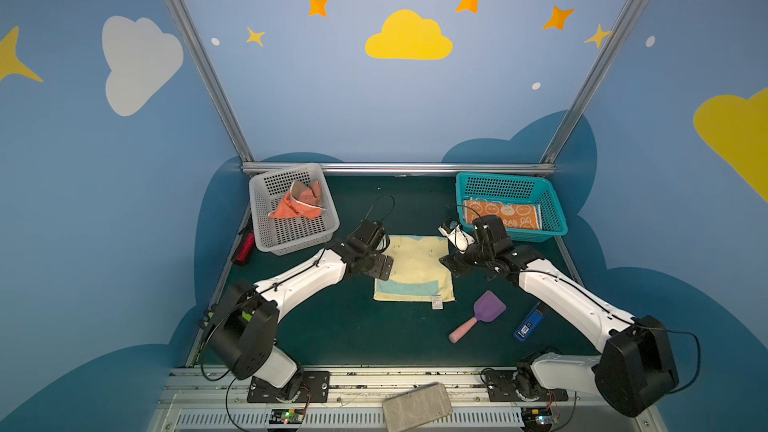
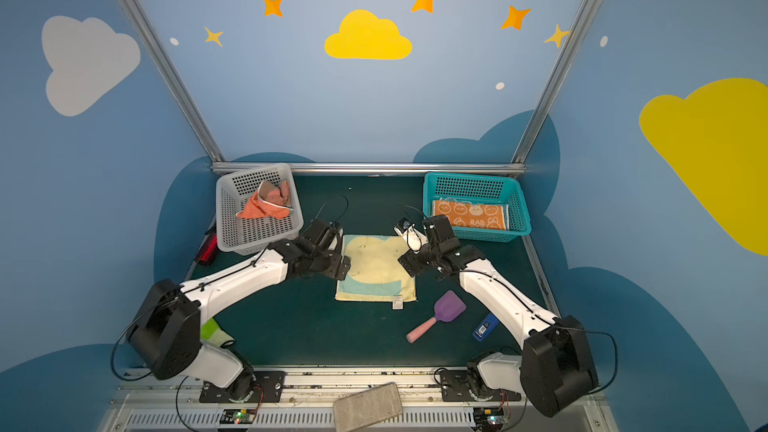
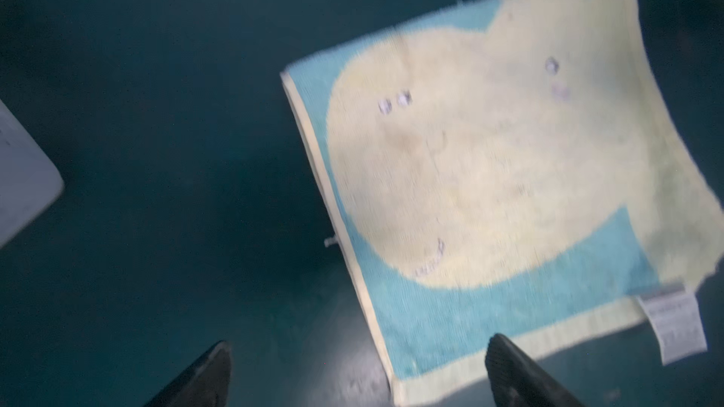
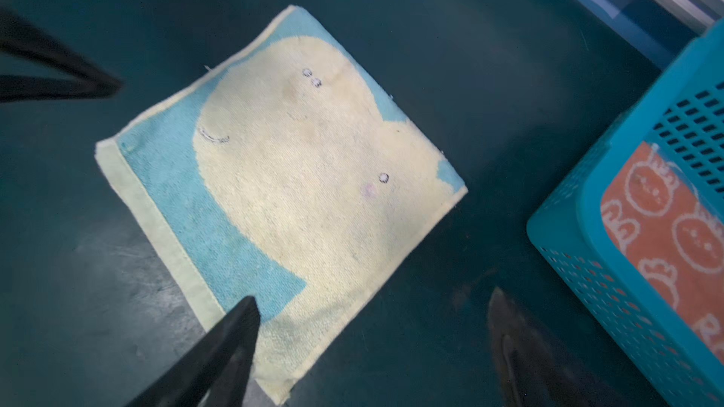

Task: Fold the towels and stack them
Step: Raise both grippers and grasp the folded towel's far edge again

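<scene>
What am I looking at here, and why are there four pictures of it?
Two white robot arms sit at a dark green table. Each ends in a two-fingered gripper. The two wide pictures come from one camera pair overhead, so they look almost the same. The two close-ups come from cameras on the arms' wrists, looking past the black fingers.

Between the arms, a yellow and blue towel lies on the table. The left gripper and the right gripper are both open near its sides and hold nothing.

At the back, a grey basket holds a crumpled salmon towel. A teal basket holds a flat orange towel with rabbits. A purple scoop with a pink handle and a small blue object lie nearby. The job is to fold and stack the towels.
</scene>
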{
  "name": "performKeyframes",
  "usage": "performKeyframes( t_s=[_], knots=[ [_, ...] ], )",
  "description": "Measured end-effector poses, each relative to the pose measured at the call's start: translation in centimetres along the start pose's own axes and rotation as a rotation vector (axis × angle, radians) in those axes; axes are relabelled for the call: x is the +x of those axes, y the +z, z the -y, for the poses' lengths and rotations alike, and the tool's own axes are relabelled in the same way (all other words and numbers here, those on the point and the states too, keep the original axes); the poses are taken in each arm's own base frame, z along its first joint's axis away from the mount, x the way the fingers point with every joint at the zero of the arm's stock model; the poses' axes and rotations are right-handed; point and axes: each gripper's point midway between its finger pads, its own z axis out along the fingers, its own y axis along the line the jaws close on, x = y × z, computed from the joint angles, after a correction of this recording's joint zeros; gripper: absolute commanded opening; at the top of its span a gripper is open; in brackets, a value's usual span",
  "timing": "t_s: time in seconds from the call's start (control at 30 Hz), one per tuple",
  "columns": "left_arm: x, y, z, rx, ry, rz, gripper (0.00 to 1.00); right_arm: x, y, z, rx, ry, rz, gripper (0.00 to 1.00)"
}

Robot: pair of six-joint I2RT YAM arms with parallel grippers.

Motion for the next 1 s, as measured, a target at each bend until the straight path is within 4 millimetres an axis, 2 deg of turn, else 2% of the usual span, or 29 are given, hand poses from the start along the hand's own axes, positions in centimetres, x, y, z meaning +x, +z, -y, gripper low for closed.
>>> performKeyframes(
  t_s=[0.07, 0.17, 0.2, 0.33, 0.4, 0.57, 0.67, 0.87, 0.93, 1.0],
  knots=[
    [-2.2, 1.4, -0.6, -0.015, -0.029, 0.008, 0.96, -1.2, 0.0, 0.0, -0.018, -0.005, 0.023, 0.84],
    [-5.1, 3.9, -1.4, -0.033, -0.06, 0.007, 0.9, -2.2, 0.5, 0.0, -0.036, -0.009, 0.047, 0.71],
    [-5.9, 4.9, -1.6, -0.037, -0.068, 0.001, 0.89, -2.4, 0.9, 0.0, -0.038, -0.001, 0.052, 0.7],
    [-7.7, 8.2, -2.2, -0.055, -0.086, -0.03, 0.86, -2.0, 3.4, 0.7, -0.034, 0.022, 0.003, 0.66],
    [-7.9, 9.7, -2.5, -0.063, -0.095, -0.052, 0.84, -2.2, 4.6, 1.2, -0.034, 0.016, -0.032, 0.63],
    [-7.3, 12.1, -3.3, -0.07, -0.118, -0.108, 0.72, -4.4, 7.2, 3.5, -0.007, 0.014, -0.124, 0.5],
    [-6.8, 12.7, -3.5, -0.069, -0.125, -0.134, 0.68, -5.0, 8.9, 4.7, 0.016, 0.016, -0.173, 0.49],
    [-6.1, 13.3, -3.5, -0.067, -0.131, -0.161, 0.55, -2.3, 12.4, 5.0, -0.005, 0.018, -0.307, 0.48],
    [-6.3, 13.5, -3.5, -0.066, -0.131, -0.159, 0.53, -1.6, 13.1, 5.2, -0.008, 0.013, -0.34, 0.47],
    [-6.5, 13.6, -3.4, -0.061, -0.132, -0.157, 0.46, -1.3, 13.7, 5.4, -0.007, 0.009, -0.363, 0.47]
  ],
)
